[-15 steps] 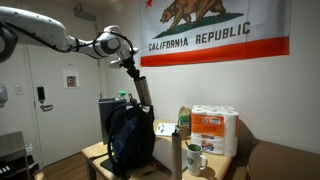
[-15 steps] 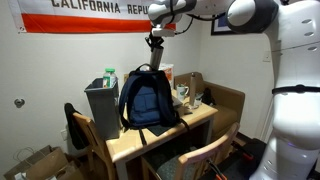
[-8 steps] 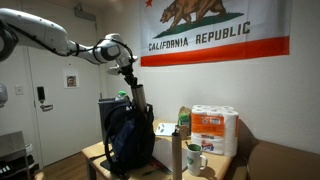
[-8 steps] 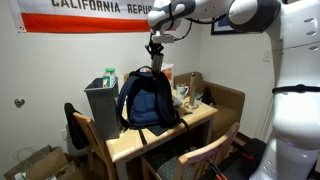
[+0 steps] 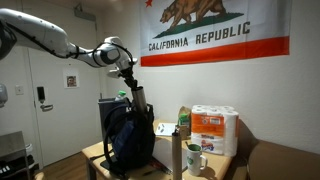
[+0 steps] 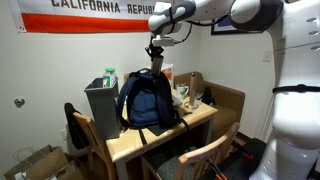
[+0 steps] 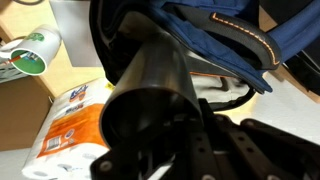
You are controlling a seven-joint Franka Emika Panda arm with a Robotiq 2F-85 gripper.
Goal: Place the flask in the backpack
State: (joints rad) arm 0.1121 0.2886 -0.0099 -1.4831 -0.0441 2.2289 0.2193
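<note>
Over the last second the arm has lowered the tall, slim, dark grey-black cylindrical flask (image 5: pixel 138 97), keeping its slight tilt. The flask's lower end now sits inside the top of the large navy-blue fabric backpack (image 5: pixel 128 135).

The claw (image 5: pixel 131 82) is clamped on the flask's upper part, its fingers closed against the body. In the wrist view the flask (image 7: pixel 150 90) fills the middle of the frame and points down at the backpack (image 7: pixel 215 30), whose blue rim with tan stitching lies just beyond it. This suggests the approach is nearly finished, and what remains is a straight lowering and a release.

The backpack (image 6: pixel 148 100) stands upright on the wooden surface (image 6: pixel 125 148), and nothing inside it can be seen. Just behind it stands a grey plastic bin (image 6: pixel 100 105); a bottle with a green cap stands in it. Further along the surface are a white mug (image 5: pixel 197 158), a silvery-grey cylinder (image 5: pixel 178 155) and an orange-and-white pack of paper rolls (image 5: pixel 213 128), well apart from the backpack.
</note>
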